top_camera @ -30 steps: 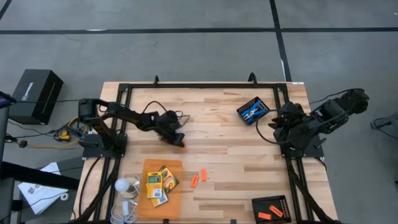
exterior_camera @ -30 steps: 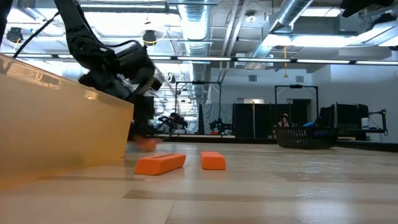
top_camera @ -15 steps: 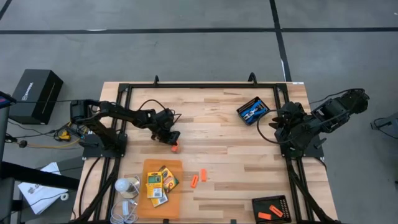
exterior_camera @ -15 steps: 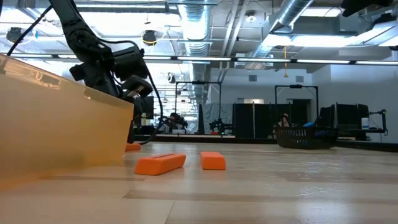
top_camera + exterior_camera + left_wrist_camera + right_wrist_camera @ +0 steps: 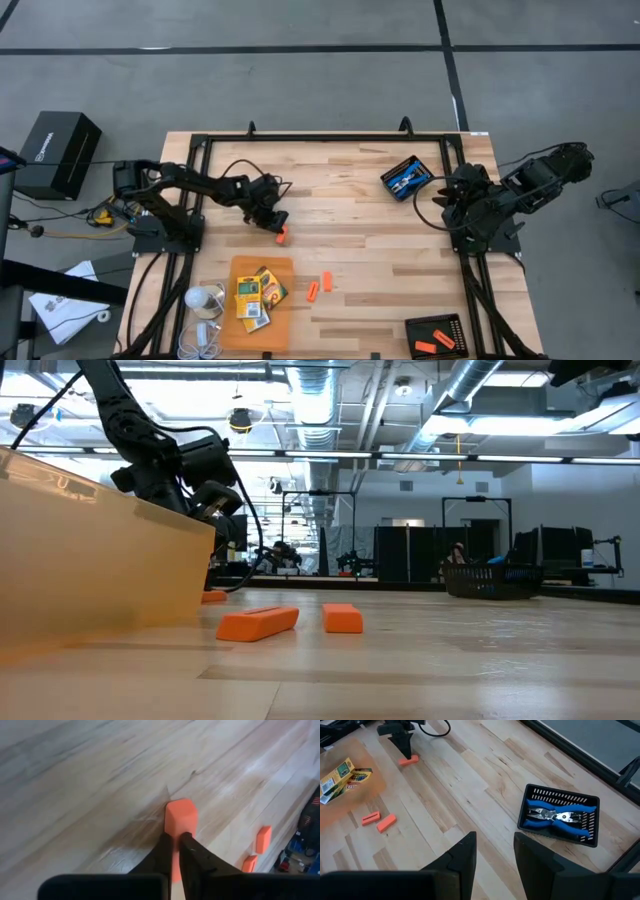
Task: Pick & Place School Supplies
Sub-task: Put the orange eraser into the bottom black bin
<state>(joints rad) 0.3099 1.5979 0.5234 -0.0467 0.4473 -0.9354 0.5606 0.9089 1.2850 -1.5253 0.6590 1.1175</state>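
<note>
Pale wooden table (image 5: 360, 200), big hall with ceiling pipes behind, left gripper (image 5: 176, 840) fingers pressed together over an orange stick (image 5: 181, 817) lying mid-table, right gripper (image 5: 492, 845) parted, empty, at the right edge.

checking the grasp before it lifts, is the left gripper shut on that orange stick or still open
Shut, but not on it. The left gripper has both fingers pressed together at the orange stick, which lies flat on the table.

Black tray (image 5: 438, 336), orange sheet (image 5: 262, 318), wooden table (image 5: 360, 215)
</note>
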